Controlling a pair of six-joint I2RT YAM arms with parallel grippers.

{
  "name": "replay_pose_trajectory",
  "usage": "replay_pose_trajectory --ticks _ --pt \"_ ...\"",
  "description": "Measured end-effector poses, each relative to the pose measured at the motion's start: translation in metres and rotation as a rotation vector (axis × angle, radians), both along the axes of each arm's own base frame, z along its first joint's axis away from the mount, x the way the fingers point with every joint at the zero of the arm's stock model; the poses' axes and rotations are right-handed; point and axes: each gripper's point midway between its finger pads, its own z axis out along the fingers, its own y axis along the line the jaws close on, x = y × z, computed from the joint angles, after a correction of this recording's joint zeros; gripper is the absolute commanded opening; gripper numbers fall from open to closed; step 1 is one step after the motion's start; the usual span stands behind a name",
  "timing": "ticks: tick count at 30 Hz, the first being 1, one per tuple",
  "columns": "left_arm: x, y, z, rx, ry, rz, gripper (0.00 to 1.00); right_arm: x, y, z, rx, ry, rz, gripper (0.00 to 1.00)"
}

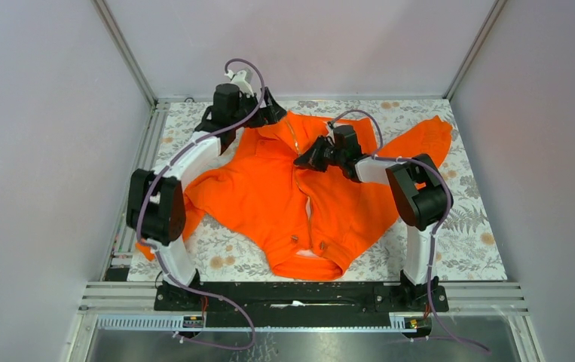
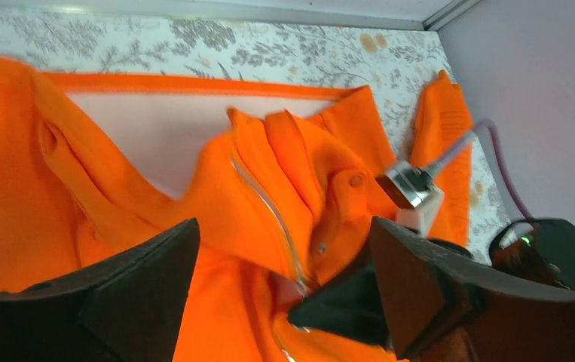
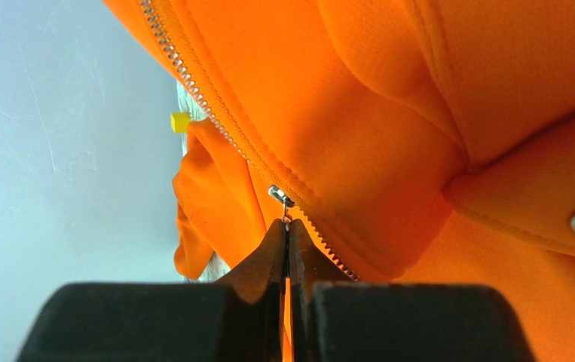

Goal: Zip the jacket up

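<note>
The jacket is spread on the table, its front partly unzipped. The right tool is pinched shut on the zipper pull, just ahead of its fingertips, so that the pull can be drawn along the unjoined teeth running away below it. The left tool is held wide open, gripping nothing. The jacket's zipped end lies below and between its fingers, probably so the fabric can be pinned taut against that pull.
</note>
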Motion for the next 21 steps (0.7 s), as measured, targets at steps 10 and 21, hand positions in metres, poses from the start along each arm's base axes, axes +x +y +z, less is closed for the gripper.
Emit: replay_pose_trajectory --ticks 10,21 --pt "-0.068 -0.045 -0.015 0.001 0.126 0.101 0.72 -0.001 -0.006 0.0 -0.015 -0.009 -0.03 0.0" --pt "-0.061 -0.051 -0.113 0.086 0.359 0.235 0.51 -0.003 -0.009 -0.006 -0.026 -0.014 -0.037 0.0"
